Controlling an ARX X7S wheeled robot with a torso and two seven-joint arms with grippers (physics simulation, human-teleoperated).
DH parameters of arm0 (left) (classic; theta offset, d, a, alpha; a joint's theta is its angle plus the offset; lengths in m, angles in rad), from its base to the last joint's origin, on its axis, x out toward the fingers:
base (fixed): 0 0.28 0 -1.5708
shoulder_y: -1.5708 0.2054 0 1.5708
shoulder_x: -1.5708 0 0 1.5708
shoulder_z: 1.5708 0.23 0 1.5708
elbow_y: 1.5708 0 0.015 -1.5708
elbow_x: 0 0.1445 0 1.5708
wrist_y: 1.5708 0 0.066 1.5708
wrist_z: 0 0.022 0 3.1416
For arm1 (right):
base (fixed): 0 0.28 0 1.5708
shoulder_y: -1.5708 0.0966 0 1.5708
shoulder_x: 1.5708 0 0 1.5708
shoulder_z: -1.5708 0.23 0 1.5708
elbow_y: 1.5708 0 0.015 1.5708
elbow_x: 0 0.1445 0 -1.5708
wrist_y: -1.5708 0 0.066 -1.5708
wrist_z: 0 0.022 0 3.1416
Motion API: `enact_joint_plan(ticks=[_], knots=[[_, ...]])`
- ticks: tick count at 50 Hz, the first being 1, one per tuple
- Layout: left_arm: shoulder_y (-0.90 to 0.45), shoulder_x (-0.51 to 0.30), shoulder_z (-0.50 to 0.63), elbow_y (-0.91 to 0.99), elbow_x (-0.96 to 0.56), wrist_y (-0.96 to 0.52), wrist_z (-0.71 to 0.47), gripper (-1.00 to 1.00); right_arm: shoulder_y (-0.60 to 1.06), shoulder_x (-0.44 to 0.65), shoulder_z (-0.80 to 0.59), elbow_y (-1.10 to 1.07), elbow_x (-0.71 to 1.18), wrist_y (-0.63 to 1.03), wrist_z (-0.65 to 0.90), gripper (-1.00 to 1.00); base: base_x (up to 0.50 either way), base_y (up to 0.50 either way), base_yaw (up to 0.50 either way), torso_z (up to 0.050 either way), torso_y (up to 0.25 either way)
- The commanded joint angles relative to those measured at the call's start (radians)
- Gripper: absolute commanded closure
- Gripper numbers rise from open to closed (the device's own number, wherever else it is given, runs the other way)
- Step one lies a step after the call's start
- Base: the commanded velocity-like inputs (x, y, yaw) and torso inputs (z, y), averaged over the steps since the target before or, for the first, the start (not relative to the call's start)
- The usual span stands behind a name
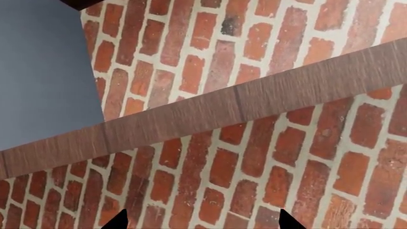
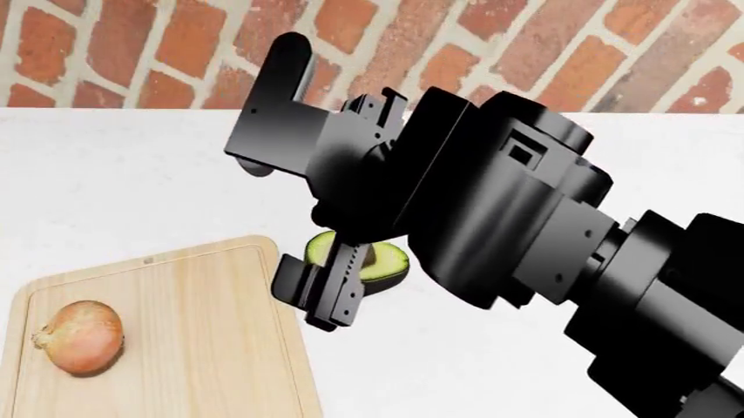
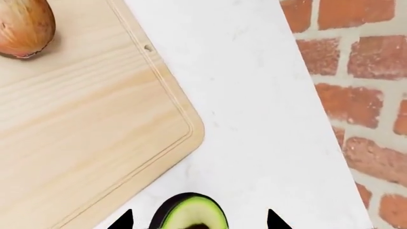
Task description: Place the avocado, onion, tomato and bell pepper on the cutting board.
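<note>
Both right jaws wide, straddling avocado point(image 3: 192, 213).

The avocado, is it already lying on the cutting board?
No. In the right wrist view the avocado lies on the white counter, clear of the cutting board, which holds only the onion.

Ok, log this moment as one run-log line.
onion: on cutting board | avocado: on counter beside board, between open right gripper fingertips | left gripper: open, holding nothing, facing brick wall | tomato, pepper: not in view

The right arm reaches down, its gripper point(image 2: 331, 287) with fingers spread.
</note>
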State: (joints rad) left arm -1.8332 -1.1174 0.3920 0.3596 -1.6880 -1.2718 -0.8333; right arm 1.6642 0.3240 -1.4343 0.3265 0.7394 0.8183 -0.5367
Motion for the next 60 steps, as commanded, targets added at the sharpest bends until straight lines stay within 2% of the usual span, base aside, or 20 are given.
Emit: enact_joint_plan(ticks=[1,44,45,60], knots=[[0.008,0.016,-0.017,0.005,0.028,0.012,0.026,-1.00,-0.065,-0.021,0.030,-0.003,-0.023,-0.004,0.009,-1.00,0.00,0.00,0.00,0.000,0.000],[0.009,0.002,-0.007,0.016,-0.001,0.026,0.004,-1.00,-0.184,0.022,0.017,0.048,-0.036,-0.028,0.066,-1.00,0.00,0.00,0.00,0.000,0.000],[0.010,0.004,-0.007,0.016,-0.001,0.028,0.004,-1.00,-0.185,0.019,0.017,0.054,-0.037,-0.032,0.065,1.00,0.00,0.00,0.00,0.000,0.000],[-0.014,0.008,0.002,0.008,-0.012,0.020,-0.007,-1.00,-0.092,0.058,0.005,-0.036,-0.041,0.024,0.043,1.00,0.00,0.00,0.00,0.000,0.000]])
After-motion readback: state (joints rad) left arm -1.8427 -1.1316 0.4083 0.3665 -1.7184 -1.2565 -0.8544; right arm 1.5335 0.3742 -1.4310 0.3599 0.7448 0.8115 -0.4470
